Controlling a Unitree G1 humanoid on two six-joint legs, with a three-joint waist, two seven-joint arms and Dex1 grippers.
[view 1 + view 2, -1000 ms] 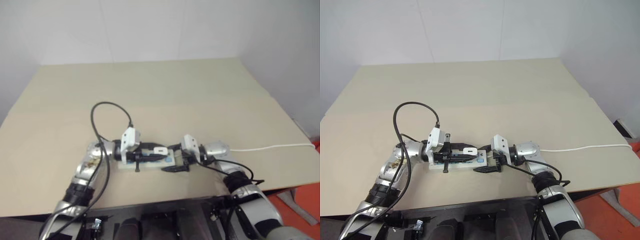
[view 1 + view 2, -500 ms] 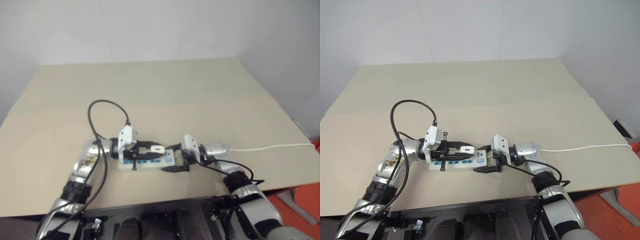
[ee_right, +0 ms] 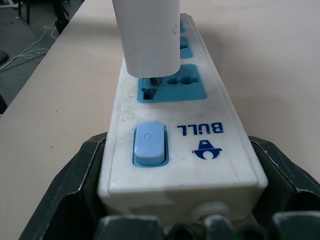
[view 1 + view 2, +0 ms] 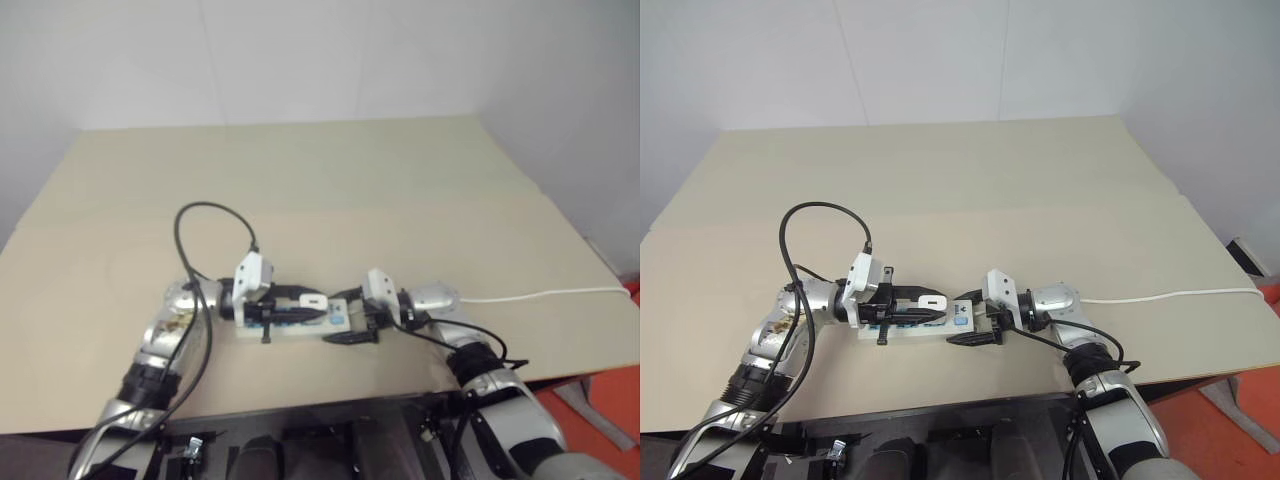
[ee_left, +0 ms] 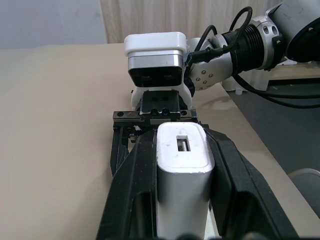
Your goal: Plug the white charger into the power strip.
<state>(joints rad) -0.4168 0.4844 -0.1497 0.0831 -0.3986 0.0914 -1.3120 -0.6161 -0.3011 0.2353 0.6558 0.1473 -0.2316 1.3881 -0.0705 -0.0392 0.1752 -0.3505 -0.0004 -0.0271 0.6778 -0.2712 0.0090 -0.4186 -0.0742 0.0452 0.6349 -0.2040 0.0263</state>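
Note:
The power strip [image 3: 186, 150] lies on the table near its front edge, blue sockets facing up. My right gripper [image 4: 345, 322] is shut on its switch end, one black finger [image 3: 75, 185] on each side. My left gripper [image 4: 935, 303] is shut on the white charger [image 5: 183, 155] and holds it upright over the strip. In the right wrist view the charger [image 3: 147, 35] stands on the socket beside the blue switch [image 3: 148, 143]. Its prongs reach the socket holes, and a small gap shows under its body.
The strip's thin white cord [image 4: 1170, 295] runs right across the table to its right edge. A black cable [image 4: 810, 215] loops above my left arm. The table's front edge [image 4: 940, 405] is close in front of the strip. Open tabletop stretches toward the wall.
My left forearm and elbow have swung slightly out to the left, with the charger kept over the strip. The right arm has not moved.

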